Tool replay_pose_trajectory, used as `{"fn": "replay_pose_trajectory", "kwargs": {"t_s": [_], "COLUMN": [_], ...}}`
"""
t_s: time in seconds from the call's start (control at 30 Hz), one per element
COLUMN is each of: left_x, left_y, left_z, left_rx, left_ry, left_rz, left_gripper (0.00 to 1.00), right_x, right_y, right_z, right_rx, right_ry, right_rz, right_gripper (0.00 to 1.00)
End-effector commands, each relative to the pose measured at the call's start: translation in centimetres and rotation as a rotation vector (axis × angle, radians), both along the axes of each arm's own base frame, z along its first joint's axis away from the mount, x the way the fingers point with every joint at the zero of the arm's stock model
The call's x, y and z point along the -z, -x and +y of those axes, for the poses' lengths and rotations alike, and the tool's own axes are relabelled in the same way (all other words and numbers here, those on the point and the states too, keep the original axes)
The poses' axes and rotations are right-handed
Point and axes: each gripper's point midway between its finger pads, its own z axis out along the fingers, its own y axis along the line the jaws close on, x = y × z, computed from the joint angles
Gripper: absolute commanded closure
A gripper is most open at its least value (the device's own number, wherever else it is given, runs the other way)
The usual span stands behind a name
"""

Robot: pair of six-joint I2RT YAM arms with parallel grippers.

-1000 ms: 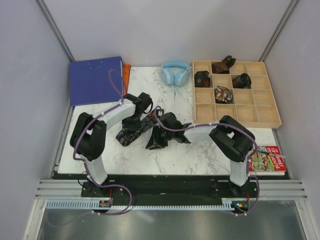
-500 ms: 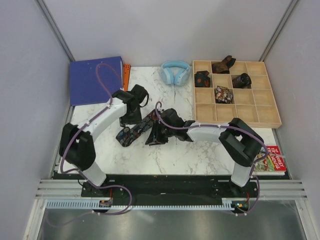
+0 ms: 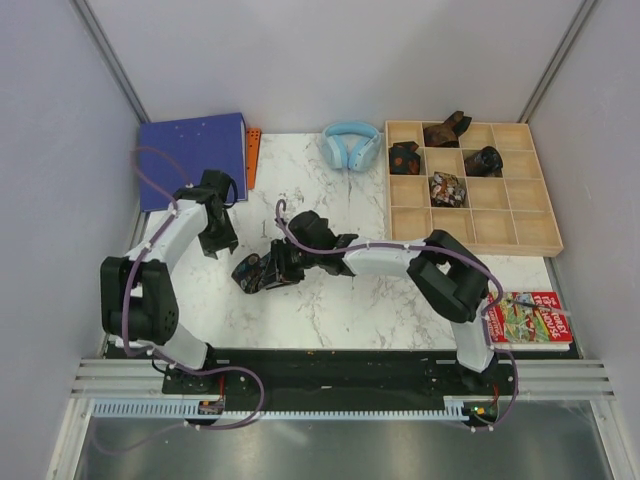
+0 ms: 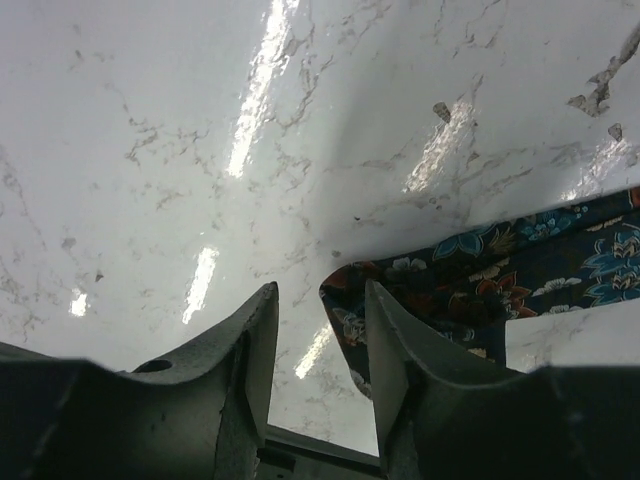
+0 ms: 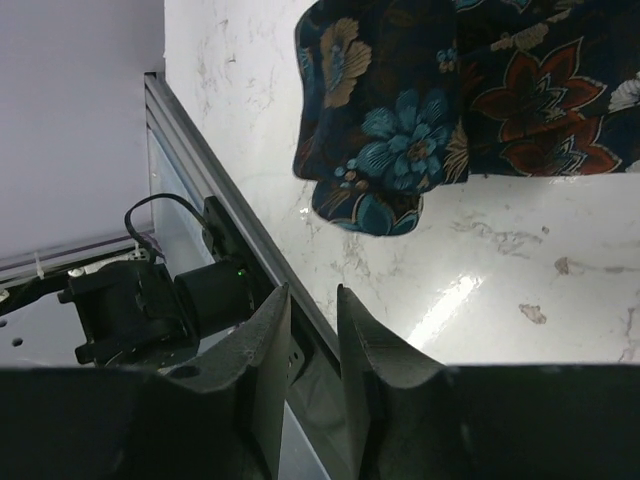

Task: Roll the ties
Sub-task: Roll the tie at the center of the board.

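A dark floral tie [image 3: 256, 272] lies bunched on the marble table left of centre. It also shows in the left wrist view [image 4: 470, 290] and the right wrist view [image 5: 430, 100]. My left gripper [image 3: 216, 238] is open and empty over bare marble, just left of the tie's end [image 4: 320, 335]. My right gripper [image 3: 284, 264] is at the tie's near left end, its fingers a narrow gap apart with nothing between them [image 5: 312, 325]. Several rolled ties [image 3: 447, 188] sit in compartments of the wooden box [image 3: 470, 238].
Light-blue headphones [image 3: 350, 145] lie at the back centre. A blue folder [image 3: 190, 160] with an orange piece [image 3: 252, 152] sits at the back left. A red book [image 3: 535, 318] lies at the front right. The table's metal edge rail [image 5: 200, 170] is close below the tie.
My left gripper has swung left, away from the tie. My right gripper has moved left along the tie, which lies as before, partly hidden by my right arm.
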Motion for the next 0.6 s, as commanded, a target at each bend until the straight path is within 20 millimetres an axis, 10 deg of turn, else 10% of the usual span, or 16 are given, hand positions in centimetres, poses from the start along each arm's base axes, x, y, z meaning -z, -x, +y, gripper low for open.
{"fn": "replay_pose_trajectory", "kwargs": {"t_s": [0.0,0.57], "left_x": [1.2,5.9], "left_y": [-3.0,-1.2], "left_z": [-0.6,-5.2], "left_rx": [0.086,0.26], "left_ry": [0.024,0.259], "left_rz": [-0.017,0.106], "left_gripper": [0.54,0.59], "right_x": [-0.5,3.1], "right_y": [-0.7,-3.0], "right_z": [1.8,3.0], "right_rx": [-0.033,-0.102], "right_ry": [-0.033,-0.053], "right_rz": [-0.012,0.028], "right_gripper": [0.67,0.67]}}
